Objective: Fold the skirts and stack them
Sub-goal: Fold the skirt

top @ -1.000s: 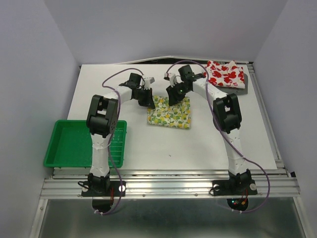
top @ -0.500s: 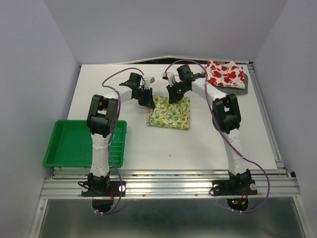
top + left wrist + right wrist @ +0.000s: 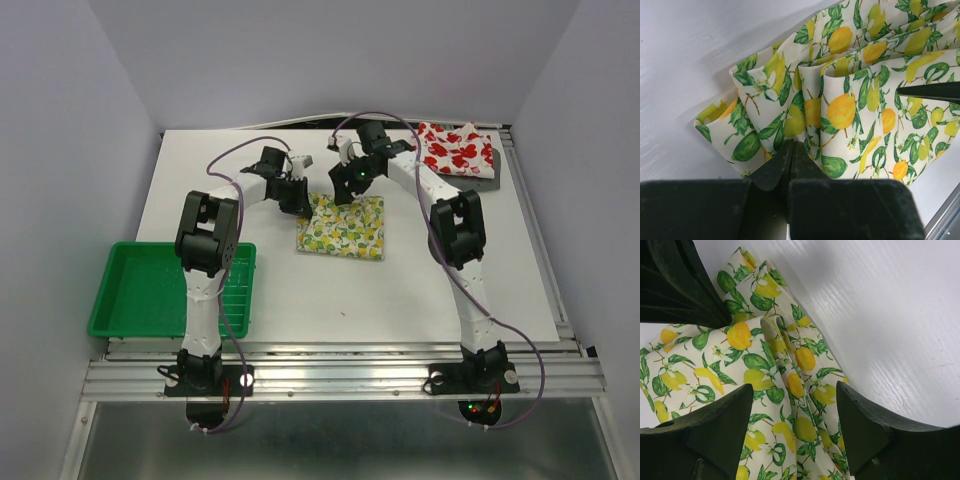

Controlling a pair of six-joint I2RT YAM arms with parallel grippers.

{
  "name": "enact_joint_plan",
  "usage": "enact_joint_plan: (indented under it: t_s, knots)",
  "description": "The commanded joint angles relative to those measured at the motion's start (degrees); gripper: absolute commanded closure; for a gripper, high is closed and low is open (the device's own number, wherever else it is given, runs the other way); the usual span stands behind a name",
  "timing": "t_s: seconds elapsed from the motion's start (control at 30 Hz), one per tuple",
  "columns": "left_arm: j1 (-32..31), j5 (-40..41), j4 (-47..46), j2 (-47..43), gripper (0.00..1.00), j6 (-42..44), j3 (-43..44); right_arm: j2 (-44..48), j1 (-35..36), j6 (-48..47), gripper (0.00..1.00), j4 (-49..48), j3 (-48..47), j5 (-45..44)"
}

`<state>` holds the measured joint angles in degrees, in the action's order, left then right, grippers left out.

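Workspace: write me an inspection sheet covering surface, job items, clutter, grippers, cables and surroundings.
Surface: white table, no spills seen.
Job's things: folded lemon-print skirt at centre; red-print skirt at the far right corner, lying on the grey skirt, which is mostly hidden.
Clutter: green plastic tray at near left; nothing seen in it.
Grippers: left gripper shut on the lemon-print skirt's edge; right gripper open over its layered far edge.
Cables: purple cables loop along both arms, off the cloth.
Surroundings: pale walls; aluminium rail at the near edge.
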<state>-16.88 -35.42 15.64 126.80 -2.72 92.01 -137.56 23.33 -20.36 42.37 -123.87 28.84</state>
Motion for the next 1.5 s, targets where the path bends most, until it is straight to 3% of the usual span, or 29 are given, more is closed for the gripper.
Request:
enact_joint_plan:
  t_s: [0.0,0.37,0.47,0.63,0.73,0.87,1.47]
  knots:
    - [0.4,3.6,2.3,2.7,0.97,2.4,0.2,-0.5,0.5,-1.2,0.27,3.2,-2.2,2.3]
    - [0.4,3.8,2.4,2.8,0.97,2.4,0.5,-3.8,1.0,-4.4,0.41,4.9,-0.6,0.0]
    - [0.4,3.8,2.5,2.9,0.97,2.4,0.6,-3.9,1.0,-4.9,0.53,4.7,-0.2,-0.5]
    - [0.4,4.0,2.6,2.9,0.97,2.4,0.6,-1.3,1.0,-4.3,0.62,3.2,0.7,0.0]
    - [0.4,4.0,2.7,3.1,0.97,2.4,0.7,0.4,1.0,-4.0,0.72,3.0,0.3,0.3]
    - [0.4,4.0,2.9,3.4,0.97,2.4,1.2,1.0,1.0,-4.0,0.99,3.2,-1.3,0.3]
    - [0.4,4.2,3.6,4.6,0.97,4.7,1.8,2.3,1.5,-6.1,0.99,-5.1,-4.9,-3.4]
